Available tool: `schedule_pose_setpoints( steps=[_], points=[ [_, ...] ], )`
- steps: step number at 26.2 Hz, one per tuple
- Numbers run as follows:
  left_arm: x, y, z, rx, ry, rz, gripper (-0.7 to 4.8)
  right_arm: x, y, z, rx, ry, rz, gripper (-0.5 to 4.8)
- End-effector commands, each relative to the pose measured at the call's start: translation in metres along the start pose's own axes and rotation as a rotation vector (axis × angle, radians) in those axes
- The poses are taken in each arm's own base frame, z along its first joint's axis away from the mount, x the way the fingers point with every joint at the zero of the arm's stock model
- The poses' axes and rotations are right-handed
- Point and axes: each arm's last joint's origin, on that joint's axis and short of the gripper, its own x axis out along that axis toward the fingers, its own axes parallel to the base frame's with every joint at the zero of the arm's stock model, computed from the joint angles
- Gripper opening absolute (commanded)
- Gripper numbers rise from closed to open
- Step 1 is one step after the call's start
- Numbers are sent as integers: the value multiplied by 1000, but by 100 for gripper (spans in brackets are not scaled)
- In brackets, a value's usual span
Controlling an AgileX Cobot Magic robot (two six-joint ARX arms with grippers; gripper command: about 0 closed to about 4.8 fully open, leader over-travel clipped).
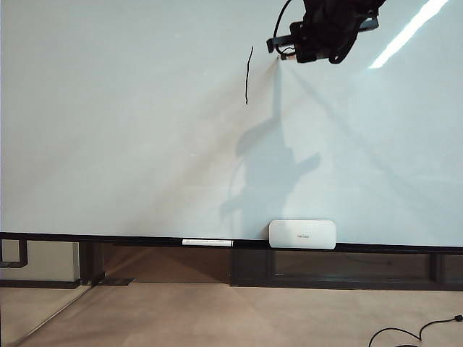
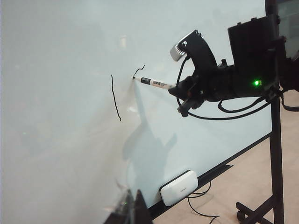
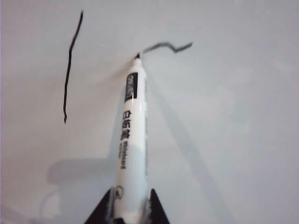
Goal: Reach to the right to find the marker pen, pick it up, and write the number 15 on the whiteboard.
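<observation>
right gripper pinches the marker pen by its rear end, one finger on each side of the barrel. pen tip touches the whiteboard straight ahead of the claw, at the end of a short wavy black stroke. beside it stands the finished near-vertical "1". far below the claw, a white rounded box and a slim white stick sit on the bottom rail. left gripper out of view.

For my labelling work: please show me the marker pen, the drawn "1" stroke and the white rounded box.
marker pen (image 3: 131, 140): right wrist view, middle of barrel.
"1" stroke (image 2: 115, 99): left wrist view, middle of line.
white rounded box (image 1: 302, 234): exterior view, front face.
</observation>
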Motion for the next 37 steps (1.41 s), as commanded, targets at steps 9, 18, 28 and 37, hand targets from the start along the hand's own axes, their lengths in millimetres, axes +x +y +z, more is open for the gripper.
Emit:
schedule_pose_setpoints(
  steps=[9, 18, 28, 37],
  points=[
    [0, 1, 3, 11, -23, 3, -6, 1, 2, -9, 7, 93, 6, -2],
    [0, 1, 3, 11, -23, 3, -6, 1, -1, -8, 11, 79, -38, -2],
    [0, 1, 3, 19, -22, 3, -6, 3, -13, -11, 1, 111, -138, -2],
    [-2, 1, 4, 35, -31, 10, -6, 3, -16, -15, -12, 154, -178, -1]
  ],
)
